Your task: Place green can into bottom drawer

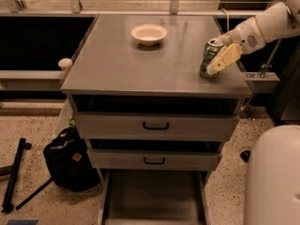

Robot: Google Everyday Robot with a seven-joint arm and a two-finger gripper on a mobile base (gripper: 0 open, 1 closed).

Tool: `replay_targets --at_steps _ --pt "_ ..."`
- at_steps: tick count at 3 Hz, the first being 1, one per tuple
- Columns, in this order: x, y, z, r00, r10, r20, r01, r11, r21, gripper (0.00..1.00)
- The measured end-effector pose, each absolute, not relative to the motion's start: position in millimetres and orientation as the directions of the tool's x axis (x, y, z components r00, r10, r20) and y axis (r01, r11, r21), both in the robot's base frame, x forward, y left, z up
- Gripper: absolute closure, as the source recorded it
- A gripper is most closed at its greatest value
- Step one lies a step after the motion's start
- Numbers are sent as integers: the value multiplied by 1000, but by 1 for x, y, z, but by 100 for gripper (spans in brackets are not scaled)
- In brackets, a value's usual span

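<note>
The green can (208, 55) stands, slightly tilted, near the right edge of the grey cabinet top (140, 64). My gripper (215, 63) reaches in from the right and is open around the can, with one cream finger (225, 57) across its front right side; the other finger is hidden behind the can. The bottom drawer (154, 196) is pulled out at the foot of the cabinet, with a bare flat grey floor.
A pale bowl (149, 33) sits at the back middle of the top. Two upper drawers with black handles (155, 125) (153, 161) are above the open one. A black bag (70, 161) and a black pole (11, 175) lie on the floor at left. My white body (274, 177) fills the lower right.
</note>
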State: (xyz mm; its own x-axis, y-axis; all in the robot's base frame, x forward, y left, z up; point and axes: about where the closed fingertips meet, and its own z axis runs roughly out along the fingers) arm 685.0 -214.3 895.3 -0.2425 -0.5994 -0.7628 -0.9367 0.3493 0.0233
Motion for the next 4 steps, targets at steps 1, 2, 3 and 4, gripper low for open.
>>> replay_targets --at_steps 1,2,3,4 --pt "701 -224 869 -287 -560 -777 -925 374 72 0" --pt "701 -224 869 -287 -560 -777 -925 374 72 0" --pt "701 -224 869 -287 -560 -777 -925 374 72 18" --pt "701 -224 869 -287 -560 -777 -925 374 72 41"
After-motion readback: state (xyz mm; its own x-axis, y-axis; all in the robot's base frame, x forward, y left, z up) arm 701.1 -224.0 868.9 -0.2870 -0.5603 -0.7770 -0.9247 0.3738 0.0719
